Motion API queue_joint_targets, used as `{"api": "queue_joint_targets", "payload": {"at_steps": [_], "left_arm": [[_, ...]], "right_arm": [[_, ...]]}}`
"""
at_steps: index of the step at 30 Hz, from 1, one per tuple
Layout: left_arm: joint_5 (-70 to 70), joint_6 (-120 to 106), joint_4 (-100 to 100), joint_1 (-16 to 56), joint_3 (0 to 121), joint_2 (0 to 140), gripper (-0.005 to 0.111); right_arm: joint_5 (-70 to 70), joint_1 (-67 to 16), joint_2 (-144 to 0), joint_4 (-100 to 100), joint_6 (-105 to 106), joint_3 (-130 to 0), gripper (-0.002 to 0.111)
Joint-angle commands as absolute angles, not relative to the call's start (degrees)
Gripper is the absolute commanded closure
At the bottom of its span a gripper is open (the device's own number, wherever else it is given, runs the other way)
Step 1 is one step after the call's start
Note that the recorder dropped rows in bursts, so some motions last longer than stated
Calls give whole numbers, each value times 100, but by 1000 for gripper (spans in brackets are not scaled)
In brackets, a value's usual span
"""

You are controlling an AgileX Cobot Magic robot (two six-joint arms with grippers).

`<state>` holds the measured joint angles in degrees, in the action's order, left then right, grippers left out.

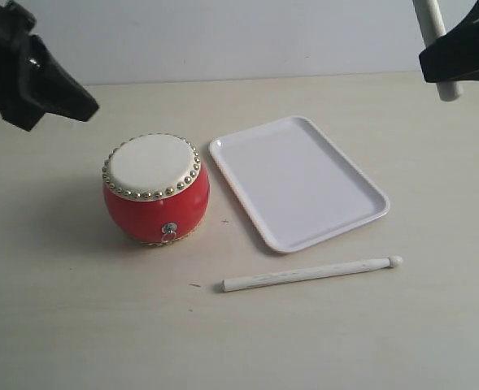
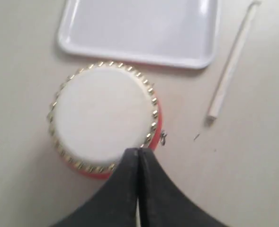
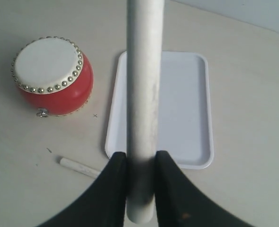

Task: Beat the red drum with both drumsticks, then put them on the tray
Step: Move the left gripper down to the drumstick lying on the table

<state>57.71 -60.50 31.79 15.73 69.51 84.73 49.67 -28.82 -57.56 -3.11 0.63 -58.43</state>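
High over table, right pincer clamping drumstick, left pincer closed

There is one drum, on the left of the bench. There is one tray, just right of the drum. The sticks number two: the near stick lies on the bench in front of the tray, and the raised stick is up at the far right. The claws also number two: the left claw, closed on nothing, and the right claw, gripping the raised stick.
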Motion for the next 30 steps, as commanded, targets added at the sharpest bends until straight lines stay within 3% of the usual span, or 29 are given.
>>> {"api": "queue_joint_targets", "payload": {"at_steps": [1,11,23,25,30], "left_arm": [[5832,-6373,2944,2245,6964,9002,107],[6244,-5810,2023,3607,7854,10570,107],[5717,-5643,1580,4361,8546,11728,107],[5591,-5643,1541,4491,8546,11781,103],[5181,-5643,1605,4695,8546,11854,78]], "right_arm": [[5081,-2849,-5648,-257,124,-5672,108],[5057,-2849,-4302,-245,-409,-4397,108],[5225,-2849,-3584,-245,-624,-3904,108],[5219,-2849,-3584,-245,-613,-3863,108],[5207,-2849,-3584,-245,-500,-3865,108]]}}
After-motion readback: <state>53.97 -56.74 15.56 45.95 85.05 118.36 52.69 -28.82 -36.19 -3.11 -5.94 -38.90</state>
